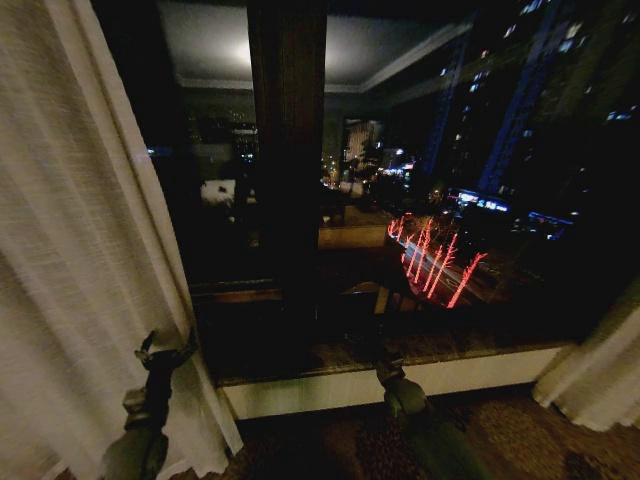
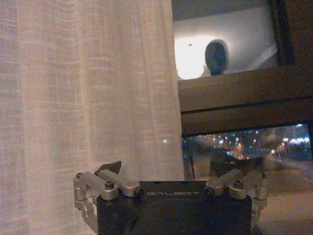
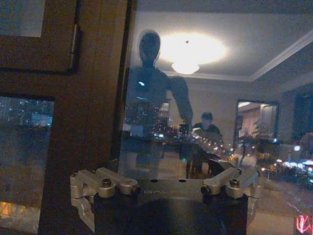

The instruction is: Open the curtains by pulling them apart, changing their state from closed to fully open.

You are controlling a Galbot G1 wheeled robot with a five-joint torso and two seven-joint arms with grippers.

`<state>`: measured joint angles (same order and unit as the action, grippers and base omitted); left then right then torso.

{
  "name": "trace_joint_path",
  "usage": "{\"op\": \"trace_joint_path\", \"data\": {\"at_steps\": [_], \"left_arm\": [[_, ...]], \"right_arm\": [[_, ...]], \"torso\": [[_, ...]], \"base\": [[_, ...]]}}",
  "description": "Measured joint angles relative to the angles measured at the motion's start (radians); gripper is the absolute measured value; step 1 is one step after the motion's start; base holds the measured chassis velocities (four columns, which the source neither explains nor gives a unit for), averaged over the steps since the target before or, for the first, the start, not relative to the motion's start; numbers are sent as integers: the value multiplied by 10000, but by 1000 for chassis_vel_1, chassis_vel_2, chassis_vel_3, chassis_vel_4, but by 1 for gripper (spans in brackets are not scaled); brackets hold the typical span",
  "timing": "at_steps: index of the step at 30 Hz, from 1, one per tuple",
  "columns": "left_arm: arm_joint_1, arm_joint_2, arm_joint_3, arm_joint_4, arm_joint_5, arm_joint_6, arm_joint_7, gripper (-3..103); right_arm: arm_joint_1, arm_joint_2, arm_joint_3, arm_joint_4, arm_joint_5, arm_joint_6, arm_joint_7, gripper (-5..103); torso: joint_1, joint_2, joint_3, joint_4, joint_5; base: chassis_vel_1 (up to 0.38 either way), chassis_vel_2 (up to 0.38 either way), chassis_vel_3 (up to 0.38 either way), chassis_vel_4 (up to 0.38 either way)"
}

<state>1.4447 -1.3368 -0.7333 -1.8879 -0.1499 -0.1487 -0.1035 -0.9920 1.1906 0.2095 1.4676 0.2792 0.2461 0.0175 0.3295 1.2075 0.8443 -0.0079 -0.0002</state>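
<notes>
Head view at night: the window (image 1: 400,200) stands largely uncovered, its dark central frame (image 1: 287,150) exposed. The left curtain (image 1: 70,250) hangs gathered at the left side; the right curtain (image 1: 600,370) is bunched low at the far right edge. The left gripper (image 1: 165,352) sits against the left curtain's inner edge, fingers spread wide in the left wrist view, with the sheer fabric just ahead and nothing clamped. The right gripper (image 1: 385,368) is raised before the window sill (image 1: 400,385), facing bare glass, likewise spread wide and empty. Judged progress: the panels are parted and the task appears nearly complete; the left curtain has still to be gripped and pulled outward.
</notes>
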Motion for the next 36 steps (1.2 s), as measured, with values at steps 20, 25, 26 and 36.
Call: {"op": "trace_joint_path", "data": {"at_steps": [20,25,26,36], "left_arm": [[-669,558,-241,838,-951,12,40,100],[-945,611,-81,1096,-1057,21,179,100],[-1024,629,-47,1171,-1063,24,189,100],[-2177,1169,209,2384,-1417,207,293,100]], "right_arm": [[0,0,0,0,0,0,0,100],[0,0,0,0,0,0,0,100],[0,0,0,1,0,0,0,100],[0,0,0,1,0,0,0,100]], "torso": [[-1,0,0,-1,0],[0,0,0,-2,1],[1,-1,1,-1,0],[-1,0,0,-2,2]], "base": [[0,0,0,0],[-11,15,8,-20],[0,0,0,0],[0,0,0,0]]}}
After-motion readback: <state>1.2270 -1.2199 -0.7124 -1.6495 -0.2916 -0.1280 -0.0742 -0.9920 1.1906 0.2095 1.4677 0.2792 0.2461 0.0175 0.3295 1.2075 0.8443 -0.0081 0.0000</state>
